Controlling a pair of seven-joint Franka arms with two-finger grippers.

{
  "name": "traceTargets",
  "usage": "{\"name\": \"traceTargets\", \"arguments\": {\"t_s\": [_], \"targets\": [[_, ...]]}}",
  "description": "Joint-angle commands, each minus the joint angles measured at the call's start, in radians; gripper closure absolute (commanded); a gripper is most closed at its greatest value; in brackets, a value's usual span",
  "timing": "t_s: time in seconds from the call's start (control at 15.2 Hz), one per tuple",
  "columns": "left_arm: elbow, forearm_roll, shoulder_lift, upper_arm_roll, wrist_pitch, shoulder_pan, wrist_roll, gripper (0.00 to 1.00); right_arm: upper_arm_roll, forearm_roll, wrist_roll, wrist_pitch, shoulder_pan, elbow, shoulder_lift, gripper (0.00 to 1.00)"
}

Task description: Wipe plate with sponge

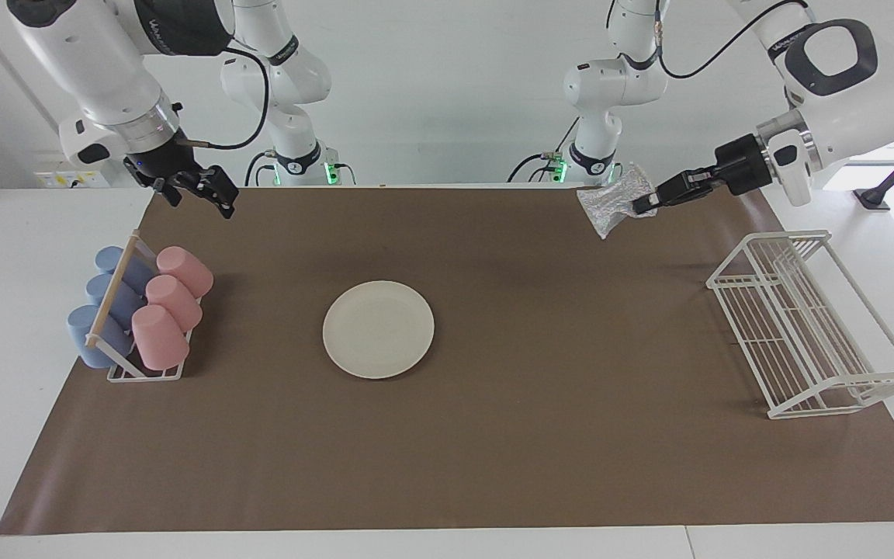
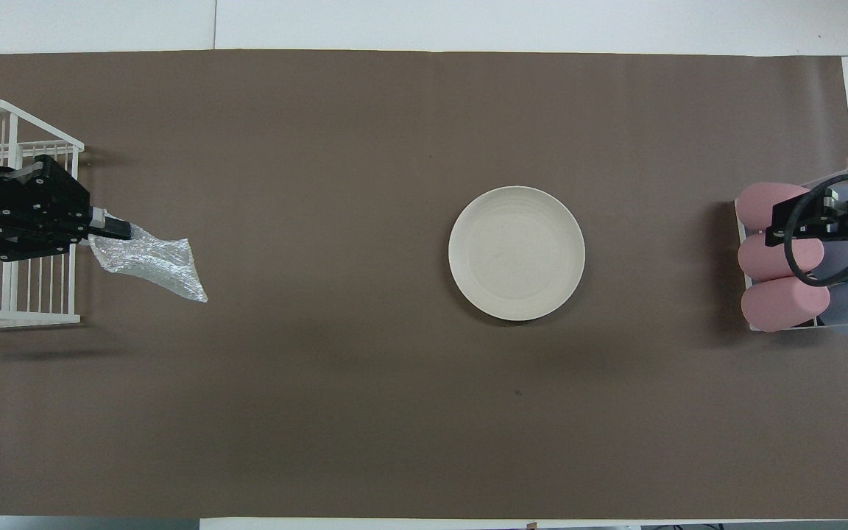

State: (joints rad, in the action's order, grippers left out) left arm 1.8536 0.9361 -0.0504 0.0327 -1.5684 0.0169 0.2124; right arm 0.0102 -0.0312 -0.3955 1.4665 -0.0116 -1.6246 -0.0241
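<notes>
The cream-white plate (image 1: 378, 329) lies flat in the middle of the brown mat, with nothing on it; it also shows in the overhead view (image 2: 517, 252). My left gripper (image 1: 643, 206) is shut on the silvery wrinkly sponge (image 1: 610, 203) and holds it in the air over the mat beside the white wire rack, toward the left arm's end and well away from the plate. In the overhead view the left gripper (image 2: 118, 228) has the sponge (image 2: 155, 261) hanging from its fingertips. My right gripper (image 1: 214, 194) is open and empty, raised over the cup holder (image 2: 807, 221).
A white wire rack (image 1: 796, 326) stands at the left arm's end of the mat (image 2: 12, 320). A holder with pink cups (image 1: 175, 299) and blue cups (image 1: 105, 303) set upside down stands at the right arm's end. The brown mat (image 1: 540, 435) covers the table.
</notes>
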Motion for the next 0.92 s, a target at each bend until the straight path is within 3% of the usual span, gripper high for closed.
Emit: {"name": "traceTargets", "arguments": {"t_s": [0.0, 0.2, 0.33, 0.53, 0.72, 0.85], "targets": [[0.276, 0.156, -0.178, 0.003, -0.133, -0.011, -0.138, 1.0, 0.037, -0.053, -0.184, -0.031, -0.002, 0.002, -0.02, 0.0], [0.415, 0.295, -0.259, -0.002, -0.249, -0.115, -0.246, 1.0, 0.108, -0.117, -0.458, -0.031, -0.004, 0.026, -0.025, 0.0], [0.501, 0.38, -0.311, -0.002, -0.385, -0.246, -0.303, 1.0, 0.203, -0.124, -0.676, -0.028, -0.002, 0.029, -0.026, 0.0], [0.63, 0.522, -0.4, -0.004, -0.499, -0.363, -0.45, 1.0, 0.333, -0.125, -0.984, -0.006, -0.002, 0.04, -0.031, 0.0], [0.648, 0.614, -0.402, -0.004, -0.51, -0.419, -0.501, 1.0, 0.433, -0.16, -1.259, 0.087, -0.002, 0.009, -0.051, 0.0], [0.677, 0.659, -0.405, -0.004, -0.513, -0.472, -0.559, 1.0, 0.445, -0.251, -1.403, 0.153, -0.019, -0.046, -0.089, 0.0]]}}
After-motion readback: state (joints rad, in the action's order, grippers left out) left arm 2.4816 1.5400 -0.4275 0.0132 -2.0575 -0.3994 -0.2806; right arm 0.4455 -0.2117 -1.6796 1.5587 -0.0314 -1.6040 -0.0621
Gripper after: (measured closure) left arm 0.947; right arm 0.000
